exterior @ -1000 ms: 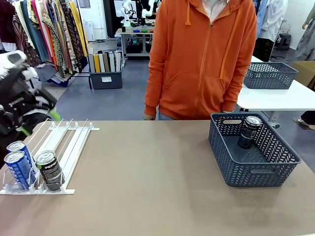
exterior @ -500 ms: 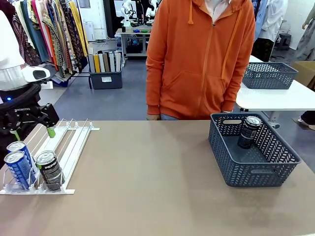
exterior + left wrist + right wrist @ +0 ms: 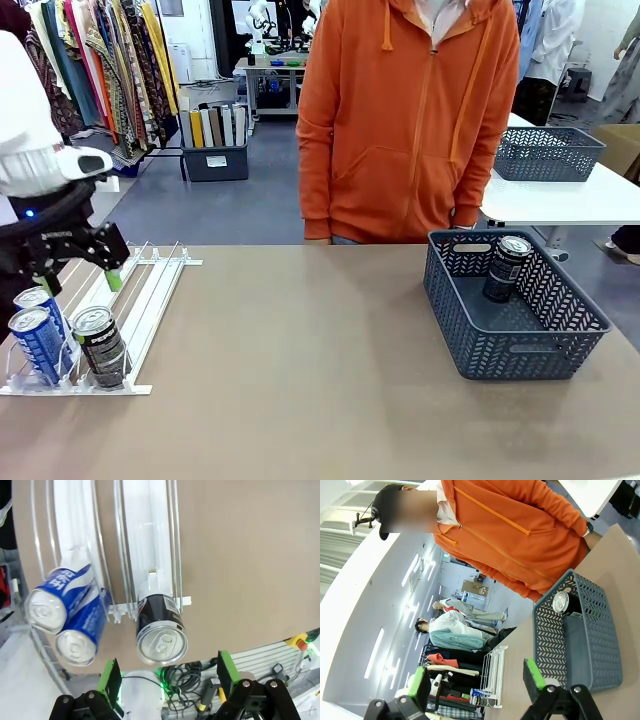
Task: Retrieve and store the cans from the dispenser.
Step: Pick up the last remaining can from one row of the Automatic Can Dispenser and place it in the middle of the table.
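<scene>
Slim black drink can with a silver top rests at the front stop of the white-and-clear railed plastic dispenser, beside two blue cans. So I hang my left pincer above it, jaws spread wide to straddle it.

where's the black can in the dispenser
In the front view, the black can stands at the near end of the dispenser, on the robot's left, just right of two blue cans.
</scene>
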`<control>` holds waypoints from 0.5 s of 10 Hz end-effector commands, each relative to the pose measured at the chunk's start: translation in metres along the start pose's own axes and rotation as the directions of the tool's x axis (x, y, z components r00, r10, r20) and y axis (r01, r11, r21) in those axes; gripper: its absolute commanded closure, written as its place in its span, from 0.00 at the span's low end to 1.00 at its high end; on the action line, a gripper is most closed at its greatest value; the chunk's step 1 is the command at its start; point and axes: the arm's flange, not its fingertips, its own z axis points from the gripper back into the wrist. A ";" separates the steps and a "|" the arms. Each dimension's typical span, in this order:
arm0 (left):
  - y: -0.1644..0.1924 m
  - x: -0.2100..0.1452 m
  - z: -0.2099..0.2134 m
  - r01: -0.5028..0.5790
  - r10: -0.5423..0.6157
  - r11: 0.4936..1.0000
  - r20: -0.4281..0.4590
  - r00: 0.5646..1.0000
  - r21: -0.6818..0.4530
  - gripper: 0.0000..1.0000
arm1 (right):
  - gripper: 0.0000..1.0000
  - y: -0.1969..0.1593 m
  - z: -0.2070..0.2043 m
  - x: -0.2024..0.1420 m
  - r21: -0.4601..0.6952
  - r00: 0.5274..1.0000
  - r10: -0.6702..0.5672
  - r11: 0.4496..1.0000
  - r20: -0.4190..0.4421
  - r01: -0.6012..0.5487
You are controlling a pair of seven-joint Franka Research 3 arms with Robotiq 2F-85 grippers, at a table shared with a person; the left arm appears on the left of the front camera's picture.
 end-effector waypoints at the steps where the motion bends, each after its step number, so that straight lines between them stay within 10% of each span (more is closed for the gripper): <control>1: -0.007 -0.007 -0.032 -0.014 0.014 1.000 -0.035 0.999 -0.013 0.00 | 0.00 0.003 -0.003 0.004 0.023 1.000 0.014 1.000 0.019 -0.015; 5: -0.009 -0.005 -0.059 -0.046 0.050 0.998 -0.086 0.995 0.041 0.00 | 0.00 0.003 -0.003 0.004 0.023 1.000 0.014 1.000 0.019 -0.015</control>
